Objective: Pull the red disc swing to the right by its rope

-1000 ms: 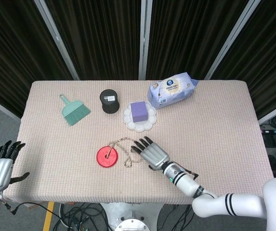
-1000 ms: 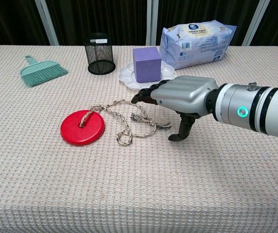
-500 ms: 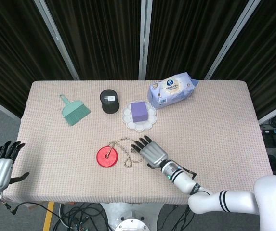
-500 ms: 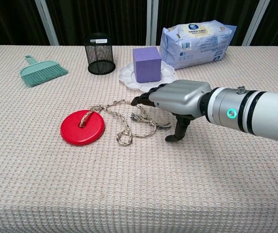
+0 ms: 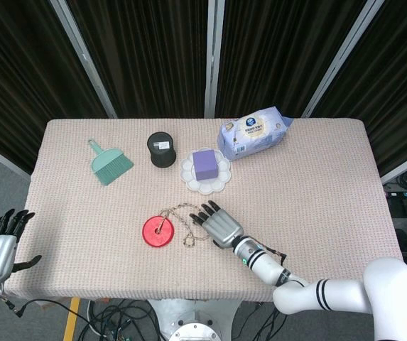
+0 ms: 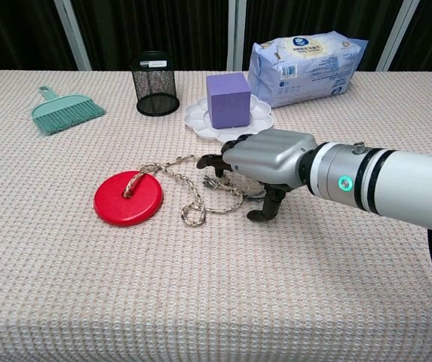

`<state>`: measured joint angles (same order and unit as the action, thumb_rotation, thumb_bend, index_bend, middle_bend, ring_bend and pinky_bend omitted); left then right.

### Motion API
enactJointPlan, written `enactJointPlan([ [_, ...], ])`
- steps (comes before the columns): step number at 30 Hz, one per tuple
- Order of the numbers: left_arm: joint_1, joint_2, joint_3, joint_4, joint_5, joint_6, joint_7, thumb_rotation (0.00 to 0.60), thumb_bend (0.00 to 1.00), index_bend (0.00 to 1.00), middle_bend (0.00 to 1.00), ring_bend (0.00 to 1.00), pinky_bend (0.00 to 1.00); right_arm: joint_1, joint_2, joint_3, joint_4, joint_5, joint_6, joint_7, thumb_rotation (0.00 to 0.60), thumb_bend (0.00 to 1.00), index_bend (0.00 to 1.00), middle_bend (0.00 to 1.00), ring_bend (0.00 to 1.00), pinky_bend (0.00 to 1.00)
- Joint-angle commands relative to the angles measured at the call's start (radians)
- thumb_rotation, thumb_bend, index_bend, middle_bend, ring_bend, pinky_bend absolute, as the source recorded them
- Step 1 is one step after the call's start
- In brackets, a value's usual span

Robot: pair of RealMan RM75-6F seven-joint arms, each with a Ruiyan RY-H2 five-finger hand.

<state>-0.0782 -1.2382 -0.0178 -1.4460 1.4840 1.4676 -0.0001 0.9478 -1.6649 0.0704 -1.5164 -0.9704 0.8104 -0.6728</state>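
Red disc swing [image 6: 128,198] lies flat on the desk [image 6: 216,302], its rope [image 6: 197,192] trailing right. The right hand [image 6: 265,160] hovers over the rope's frayed end, fingers spread and holding nothing: the reaching step. Next, seemingly, a pinch, then a rightward pull. The wipes pack [image 6: 306,66] behind bears unreadable print.
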Motion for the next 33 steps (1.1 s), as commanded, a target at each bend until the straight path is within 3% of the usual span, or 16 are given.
enactJointPlan([
  [1, 0.001, 0.000, 0.001, 0.002, 0.001, 0.000, -0.001, 0.600, 0.02, 0.15, 0.12, 0.05, 0.13, -0.005, -0.003, -0.006, 0.003, -0.018, 0.014, 0.011, 0.600, 0.24, 0.13, 0.23, 0.00, 0.00],
  [9, 0.002, -0.001, 0.000, 0.003, -0.001, 0.000, 0.001, 0.600, 0.02, 0.15, 0.12, 0.05, 0.13, -0.018, -0.009, -0.016, 0.013, -0.039, 0.043, 0.020, 0.600, 0.25, 0.25, 0.32, 0.00, 0.00],
  [33, 0.001, -0.009, 0.000, 0.011, -0.004, -0.011, 0.008, 0.600, 0.02, 0.15, 0.12, 0.05, 0.13, -0.058, -0.013, -0.027, 0.023, -0.117, 0.099, 0.049, 0.600, 0.31, 0.44, 0.51, 0.06, 0.00],
])
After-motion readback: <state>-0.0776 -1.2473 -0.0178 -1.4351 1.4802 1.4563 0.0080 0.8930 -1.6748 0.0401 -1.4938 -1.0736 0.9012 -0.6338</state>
